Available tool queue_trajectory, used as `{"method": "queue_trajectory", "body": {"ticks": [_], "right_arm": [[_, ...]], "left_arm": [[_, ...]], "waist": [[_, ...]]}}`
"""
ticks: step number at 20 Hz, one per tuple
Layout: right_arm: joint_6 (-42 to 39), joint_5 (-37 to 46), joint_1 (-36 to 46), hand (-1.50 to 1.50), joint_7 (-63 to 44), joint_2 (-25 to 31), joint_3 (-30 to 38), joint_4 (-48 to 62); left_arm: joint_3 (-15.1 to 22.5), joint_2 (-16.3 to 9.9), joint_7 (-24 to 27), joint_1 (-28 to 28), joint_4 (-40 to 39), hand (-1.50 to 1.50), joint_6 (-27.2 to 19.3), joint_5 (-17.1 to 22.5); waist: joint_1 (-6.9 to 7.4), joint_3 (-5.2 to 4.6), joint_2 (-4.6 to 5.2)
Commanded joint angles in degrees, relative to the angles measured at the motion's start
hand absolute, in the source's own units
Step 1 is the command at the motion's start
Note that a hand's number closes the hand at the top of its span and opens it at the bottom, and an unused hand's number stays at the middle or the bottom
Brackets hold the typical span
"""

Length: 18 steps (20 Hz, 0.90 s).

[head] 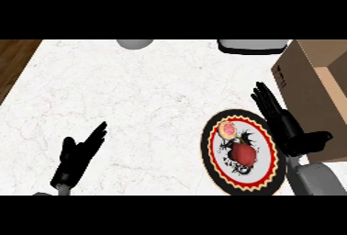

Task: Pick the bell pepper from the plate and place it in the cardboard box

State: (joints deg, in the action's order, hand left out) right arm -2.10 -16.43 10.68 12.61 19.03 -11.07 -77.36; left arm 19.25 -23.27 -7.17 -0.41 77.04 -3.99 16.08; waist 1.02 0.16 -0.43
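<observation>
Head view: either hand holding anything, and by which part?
Nothing is held. The right hand is open beside the plate; the bell pepper lies untouched on it. The left hand rests open.

Even, bright light falls on the white marbled counter top [136, 101]; faint shadows, no glare, dimmer wood at ten o'clock.
</observation>
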Motion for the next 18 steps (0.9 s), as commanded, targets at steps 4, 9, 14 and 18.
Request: {"method": "queue_trajectory", "body": {"ticks": [4,9,14,18], "right_arm": [[12.3,9.7,3.1,-1.5,-3.7,9.2,5.9,-13.9],[19.0,25.0,-1.6,-1.5,-11.0,21.4,6.8,-18.5],[20.5,36.3,-12.0,-1.5,-14.1,26.9,4.1,-33.2],[17.4,46.0,-17.0,-1.5,-21.6,31.4,0.1,-43.2]], "left_arm": [[-4.4,-6.0,8.0,-5.0,7.2,0.0,-1.0,-4.7],[-6.4,-8.5,10.6,-8.9,11.4,0.0,-0.9,-6.2],[-5.1,-7.4,11.9,-8.3,13.9,0.0,-0.7,-7.4],[-7.2,-9.1,13.1,-9.6,12.1,0.0,1.5,-6.7]], "waist": [[-4.47,-0.71,-2.18],[-7.01,-0.75,-2.0],[-4.69,-0.37,-0.74],[-3.92,-0.42,-0.37]]}}
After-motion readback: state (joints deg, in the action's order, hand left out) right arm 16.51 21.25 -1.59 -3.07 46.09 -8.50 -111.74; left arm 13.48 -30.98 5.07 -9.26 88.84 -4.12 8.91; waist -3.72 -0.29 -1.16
